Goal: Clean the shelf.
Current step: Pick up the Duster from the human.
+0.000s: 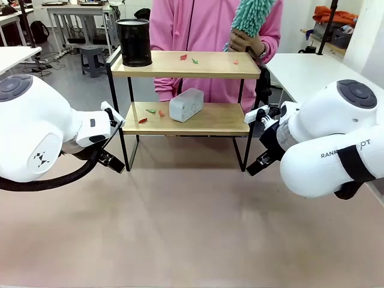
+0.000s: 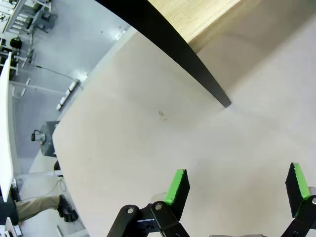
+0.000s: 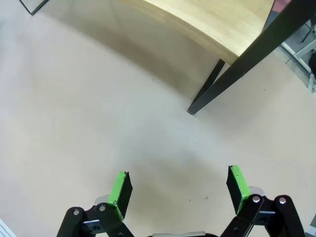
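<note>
Your left claw (image 2: 238, 185) stands open, green pads wide apart with nothing between them, over bare desk (image 2: 123, 148) just beside the near left leg of the shelf (image 1: 216, 71). Your right claw (image 3: 178, 187) is open and empty too, over the desk near the shelf's near right leg. The shelf stands toward the desk's far edge, at its middle. Its top board carries a black mesh cup (image 1: 133, 42) at the left end and red and green scraps (image 1: 183, 57). The lower board holds a white box (image 1: 186, 105) and more scraps. Beyond the far edge, a person in pink (image 1: 198, 27) holds a teal duster (image 1: 252, 15) above the top board's right end. On your right arm (image 1: 336, 120) you can read "RANK" and "OT"; a black strap (image 1: 355, 163) hides the rest.
</note>
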